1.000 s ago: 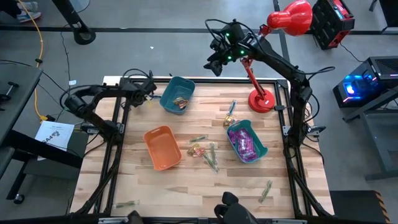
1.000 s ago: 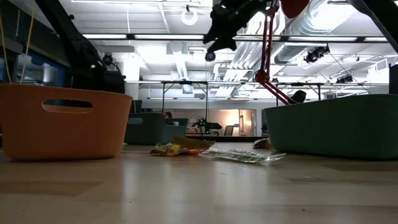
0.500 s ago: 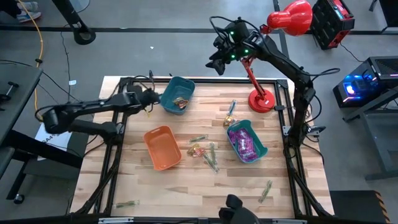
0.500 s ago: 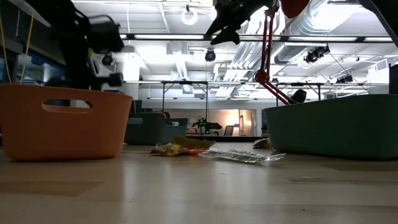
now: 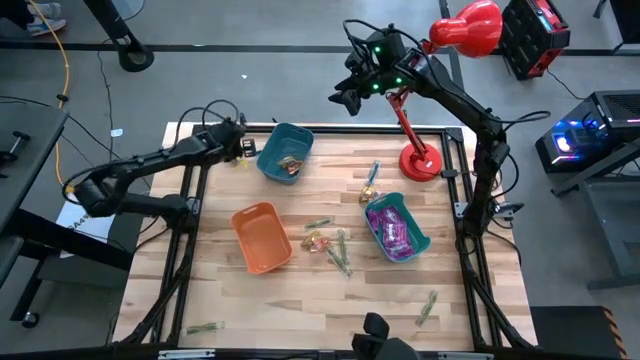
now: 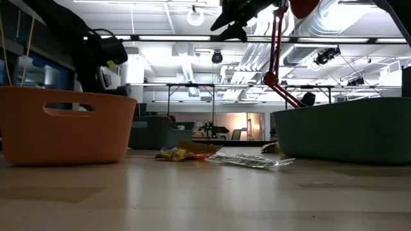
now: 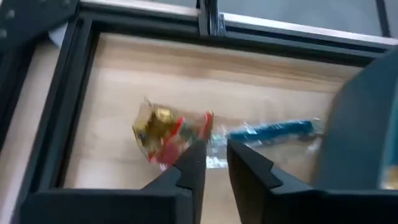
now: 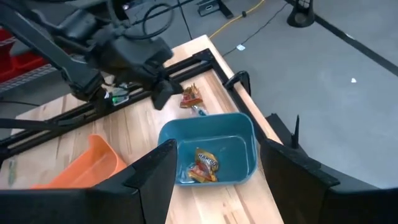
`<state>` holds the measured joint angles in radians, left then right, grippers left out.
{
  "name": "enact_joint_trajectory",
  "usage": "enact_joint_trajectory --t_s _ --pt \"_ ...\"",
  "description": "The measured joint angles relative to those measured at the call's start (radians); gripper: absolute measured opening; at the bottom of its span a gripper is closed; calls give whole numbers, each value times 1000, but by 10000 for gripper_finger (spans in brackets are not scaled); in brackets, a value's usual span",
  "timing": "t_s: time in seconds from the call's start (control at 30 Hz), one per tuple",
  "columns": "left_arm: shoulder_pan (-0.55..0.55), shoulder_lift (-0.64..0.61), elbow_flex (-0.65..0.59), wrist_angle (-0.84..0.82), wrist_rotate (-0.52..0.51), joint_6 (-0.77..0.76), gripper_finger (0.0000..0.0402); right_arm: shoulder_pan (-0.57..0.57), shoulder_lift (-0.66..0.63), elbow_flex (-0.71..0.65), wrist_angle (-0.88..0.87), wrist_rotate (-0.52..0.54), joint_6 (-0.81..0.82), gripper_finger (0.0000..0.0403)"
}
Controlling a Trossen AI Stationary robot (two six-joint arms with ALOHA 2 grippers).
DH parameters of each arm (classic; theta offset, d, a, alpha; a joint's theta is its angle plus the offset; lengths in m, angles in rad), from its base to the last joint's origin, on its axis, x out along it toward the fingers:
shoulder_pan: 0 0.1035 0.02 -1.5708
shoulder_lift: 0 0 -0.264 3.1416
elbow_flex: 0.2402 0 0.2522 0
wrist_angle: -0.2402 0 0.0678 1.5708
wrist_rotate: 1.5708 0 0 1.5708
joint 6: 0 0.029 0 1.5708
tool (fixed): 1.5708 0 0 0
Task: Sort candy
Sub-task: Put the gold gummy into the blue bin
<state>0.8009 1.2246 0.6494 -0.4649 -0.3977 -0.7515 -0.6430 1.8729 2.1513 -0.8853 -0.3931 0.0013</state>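
The left wrist view shows two candy pieces, a gold-red one [image 7: 163,129] and a blue stick [image 7: 270,130], on the worktop [image 5: 300,300] beside the blue bin [image 5: 285,152], which holds orange candy [image 8: 204,165]. The left tool [image 7: 210,163] seems slightly parted, holding nothing; the right tool [image 8: 214,171] is spread, raised.

A robotics lab: bare ceiling ducts [image 6: 334,25], strip lights, grey floor [image 5: 250,40], rows of tables beyond.

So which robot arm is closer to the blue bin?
The left. Its gripper sits right beside the blue bin, over the table's far corner. The right gripper hangs higher up, past the table's far edge.
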Motion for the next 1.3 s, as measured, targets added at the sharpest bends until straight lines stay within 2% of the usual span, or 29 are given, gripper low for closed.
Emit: enact_joint_trajectory --t_s 0.17,0.4,0.63,0.7,0.77,0.97,1.3 --pt "32 98 12 20 3 111 112 4 0 0 -26 0 0 224" --pt "52 213 12 49 -12 98 173 9 0 0 -54 0 -19 224" --pt "34 323 21 64 -115 106 203 9 1 0 -62 0 -26 224" --pt "23 325 21 29 -98 135 196 9 1 0 -71 0 -27 224" --pt "16 319 21 -10 -72 142 173 9 1 0 -79 0 -27 224" --pt "-20 237 19 -107 -52 124 25 9 1 0 -81 0 -45 224" --pt "-46 -92 20 -82 -82 55 6 9 1 0 -83 0 -46 224"
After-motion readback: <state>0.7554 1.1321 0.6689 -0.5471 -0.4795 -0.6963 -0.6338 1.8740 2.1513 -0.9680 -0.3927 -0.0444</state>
